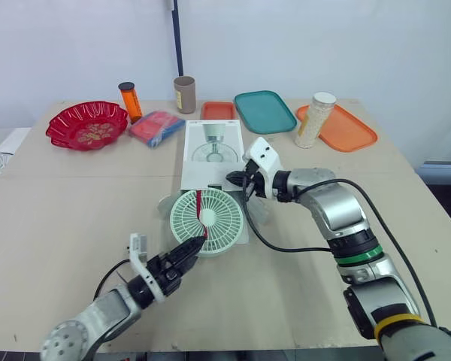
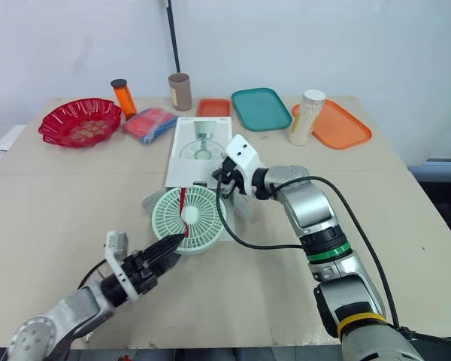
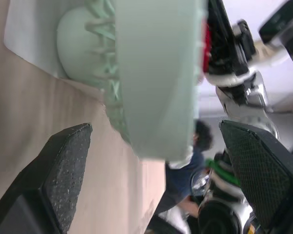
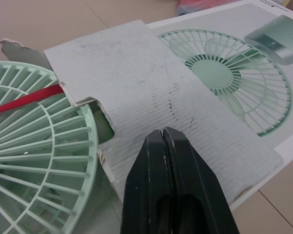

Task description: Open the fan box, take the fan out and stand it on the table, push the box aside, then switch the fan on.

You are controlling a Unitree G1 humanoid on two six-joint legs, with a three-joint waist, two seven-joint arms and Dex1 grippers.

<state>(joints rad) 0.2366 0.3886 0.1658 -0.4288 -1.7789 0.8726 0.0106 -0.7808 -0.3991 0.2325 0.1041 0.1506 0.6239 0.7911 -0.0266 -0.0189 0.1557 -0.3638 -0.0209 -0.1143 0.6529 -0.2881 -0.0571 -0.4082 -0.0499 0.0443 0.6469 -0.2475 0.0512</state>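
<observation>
The left claw (image 1: 198, 245) stands wide open, its 2 black fingers (image 3: 63, 170) well apart. The near rim of the mint-green fan (image 1: 207, 219) sits in the gap between them, and neither pad can be seen to touch it. The fan lies flat directly ahead of this claw, round grille facing up, its domed back resting on white card at the open end of the fan box (image 1: 213, 150). A red strip (image 1: 200, 207) runs over the grille from the rim by the box past the hub toward the rim nearest the left claw.

The right claw (image 4: 164, 134) is closed, its 2 fingers pressed together with no gap. Its tips are on or just above a pale corrugated flap (image 4: 161, 83) of the box; I cannot tell whether they touch the cardboard. The fan's grille is just beside this claw, on the side toward the left claw. The box's printed face, with a picture of the fan, stretches away beyond the tips.

The box lies flat on the tan surface (image 1: 75, 195). Well beyond both claws stand a red bowl (image 1: 86, 125), an orange bottle (image 1: 131, 101), a brown cup (image 1: 184, 95), a blue and red packet (image 1: 157, 128), a small orange tray (image 1: 218, 111), a teal tray (image 1: 264, 111), a white-lidded jar (image 1: 314, 120) and a larger orange tray (image 1: 346, 129).
</observation>
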